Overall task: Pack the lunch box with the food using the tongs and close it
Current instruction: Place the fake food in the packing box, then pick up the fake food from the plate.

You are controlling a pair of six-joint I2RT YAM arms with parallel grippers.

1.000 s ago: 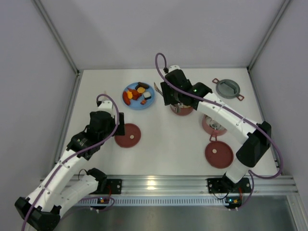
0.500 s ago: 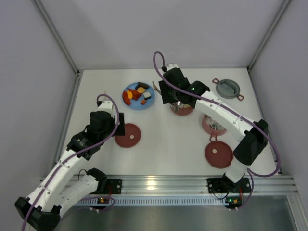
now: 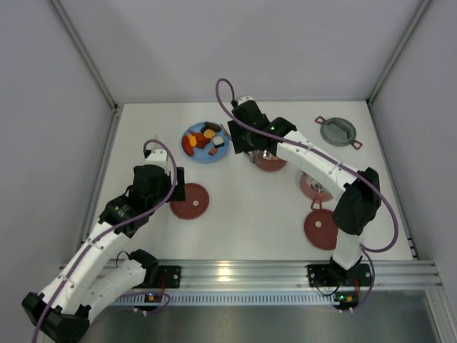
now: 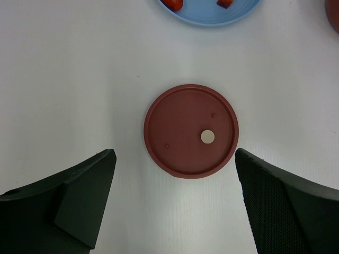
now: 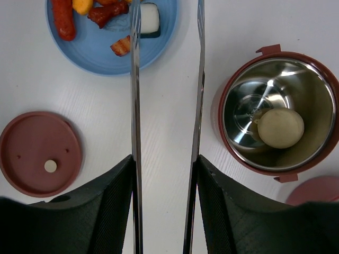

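Now the right end effector point(image 5: 164, 206) is clamped on the long silver metal tongs point(image 5: 135, 106), arms apart, one arm crossing the flat light-blue plate point(image 5: 100, 61) beside a white-and-black food piece point(image 5: 150, 20); best to centre both tips astride one piece, then squeeze gently. One cream round piece point(image 5: 280, 127) sits in the dark-red steel-lined bowl point(image 5: 312, 100) right of the plate, while the left end effector point(image 4: 172, 156) hangs wide apart above a dark-red disc lid point(image 4: 190, 114).

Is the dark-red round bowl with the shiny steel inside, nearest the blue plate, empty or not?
Not empty: the lidless dark-red steel-lined bowl holds one round cream-coloured piece; the rest of its floor is bare.
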